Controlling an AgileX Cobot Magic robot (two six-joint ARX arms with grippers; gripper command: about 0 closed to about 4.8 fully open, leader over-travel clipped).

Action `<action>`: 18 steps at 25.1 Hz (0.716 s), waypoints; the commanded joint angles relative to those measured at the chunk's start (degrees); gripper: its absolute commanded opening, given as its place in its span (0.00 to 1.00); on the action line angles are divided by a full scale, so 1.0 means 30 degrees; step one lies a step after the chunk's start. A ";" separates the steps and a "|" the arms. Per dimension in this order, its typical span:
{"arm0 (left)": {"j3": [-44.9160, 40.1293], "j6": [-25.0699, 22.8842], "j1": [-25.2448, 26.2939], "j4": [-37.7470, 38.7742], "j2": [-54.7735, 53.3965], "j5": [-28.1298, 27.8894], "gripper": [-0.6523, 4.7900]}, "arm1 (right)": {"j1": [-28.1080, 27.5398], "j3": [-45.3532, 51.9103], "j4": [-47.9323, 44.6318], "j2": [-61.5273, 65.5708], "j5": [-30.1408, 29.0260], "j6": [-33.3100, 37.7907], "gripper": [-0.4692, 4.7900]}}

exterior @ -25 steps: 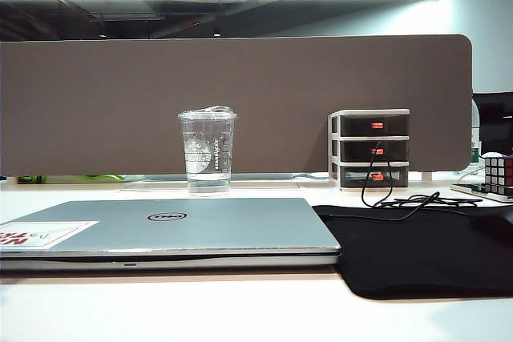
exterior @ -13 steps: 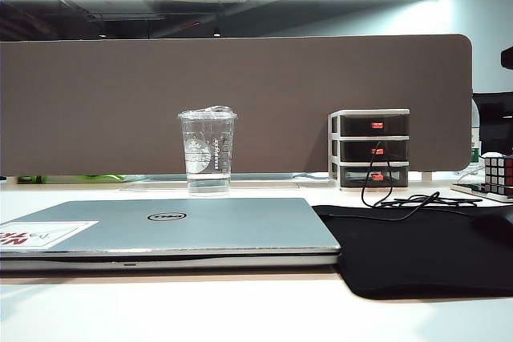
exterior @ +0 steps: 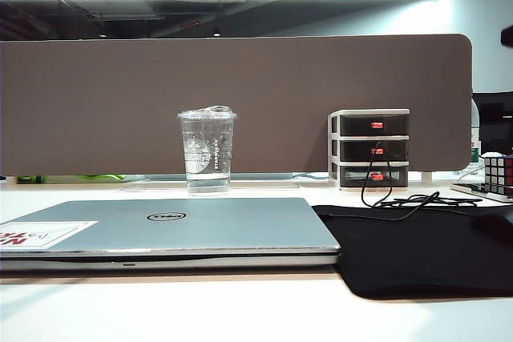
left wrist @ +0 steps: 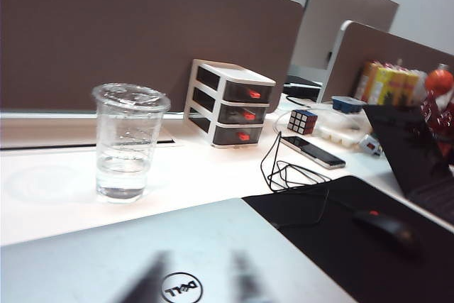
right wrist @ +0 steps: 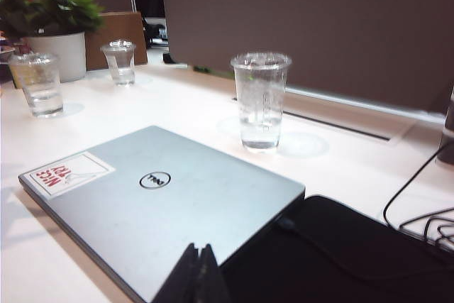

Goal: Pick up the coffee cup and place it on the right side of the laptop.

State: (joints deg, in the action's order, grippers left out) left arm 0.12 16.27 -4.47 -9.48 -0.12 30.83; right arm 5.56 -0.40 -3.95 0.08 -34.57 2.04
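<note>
At the near edge of the laptop, left gripper jaws stand parted, right gripper jaws together.

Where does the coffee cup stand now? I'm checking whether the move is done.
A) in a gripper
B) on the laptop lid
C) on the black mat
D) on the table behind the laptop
D: the coffee cup stands upright on the white table behind the closed laptop, untouched by either gripper.

The left claw was just two blurry dark fingers over the laptop lid, slightly apart. Beyond it the coffee cup stood upright on the white tabletop, black mat off to one side.
</note>
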 commanded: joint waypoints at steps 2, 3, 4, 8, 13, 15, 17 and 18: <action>0.0182 0.0481 -0.0022 -0.0321 -0.0007 -0.0073 0.58 | 0.0007 0.0087 -0.0772 -0.0036 -0.0044 0.0044 0.09; 0.0248 0.0517 -0.0022 -0.0291 -0.0007 -0.0255 0.58 | 0.0007 0.0087 -0.0772 -0.0036 -0.0036 0.0051 0.09; 0.0357 0.0517 -0.0022 -0.0197 -0.0007 -0.0503 0.58 | 0.0007 0.0087 -0.0780 -0.0036 -0.0036 0.0051 0.09; 0.1173 0.0044 -0.0022 0.0568 -0.0015 -0.1144 0.60 | 0.0007 0.0087 -0.0780 -0.0036 -0.0036 0.0284 0.09; 0.2477 -0.0211 -0.0022 0.1967 -0.1064 -0.1778 0.92 | 0.0007 0.0095 -0.0765 -0.0036 -0.0029 0.0350 0.09; 0.2929 -0.0211 -0.0022 0.1749 -0.1552 -0.1770 0.92 | 0.0007 0.0095 -0.0772 -0.0036 -0.0022 0.0350 0.09; 0.3359 -0.0430 -0.0022 0.1341 -0.2033 -0.1778 0.93 | 0.0007 0.0095 -0.0772 -0.0036 -0.0015 0.0350 0.09; 0.3512 -0.0568 -0.0022 0.1086 -0.2280 -0.1770 0.93 | 0.0007 0.0095 -0.0780 -0.0036 -0.0015 0.0350 0.09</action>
State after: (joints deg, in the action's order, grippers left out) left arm 9.82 15.62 -4.47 -3.57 -6.15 25.47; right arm 5.56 -0.40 -5.28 0.08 -34.57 2.81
